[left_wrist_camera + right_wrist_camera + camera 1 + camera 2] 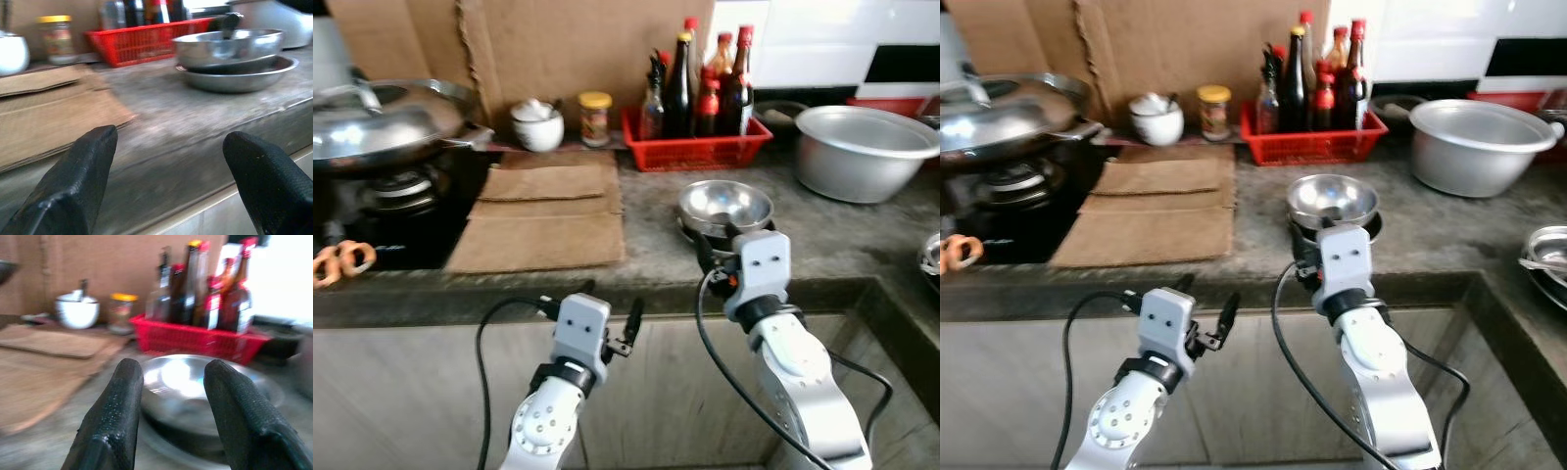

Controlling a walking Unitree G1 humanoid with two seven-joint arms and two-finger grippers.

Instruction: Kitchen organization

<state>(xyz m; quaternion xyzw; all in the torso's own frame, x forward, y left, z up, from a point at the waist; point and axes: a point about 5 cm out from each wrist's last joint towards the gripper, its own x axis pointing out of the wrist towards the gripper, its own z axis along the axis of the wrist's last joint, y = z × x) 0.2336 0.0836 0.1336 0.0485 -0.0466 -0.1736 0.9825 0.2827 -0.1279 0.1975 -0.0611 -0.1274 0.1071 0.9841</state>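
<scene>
Steel is shining at the middle of the scene: a small steel bowl [725,206] is sitting inside a wider steel plate [239,78], close to the front edge of the grey stone counter [803,257]. This pair seems to be the thing to tidy, because it is standing alone while the other items already have a place.

The right gripper [171,396] is hovering just in front of the bowl, its two black fingers [115,416] standing apart and holding nothing. The gap is pointing straight at the near rim, so I judge it is lining up to take the bowl by its edge. The left gripper [166,176] is waiting lower, at the counter's front edge beside the brown cardboard sheets [543,211]; its fingers are spread wide and are also empty. It is probably staying there to keep out of the way.

The sauce bottles [700,83] are standing together in a red basket [695,149] against the back wall, where they cannot tip over easily. A white lidded pot and a yellow-lidded jar [595,117] are resting beside it. A big aluminium pot [862,149] is occupying the right side, and a lidded wok [386,122] is sitting on the stove burner on the left.

Because the bowl is lying loose in the plate, it could slide when the fingers are closing.
</scene>
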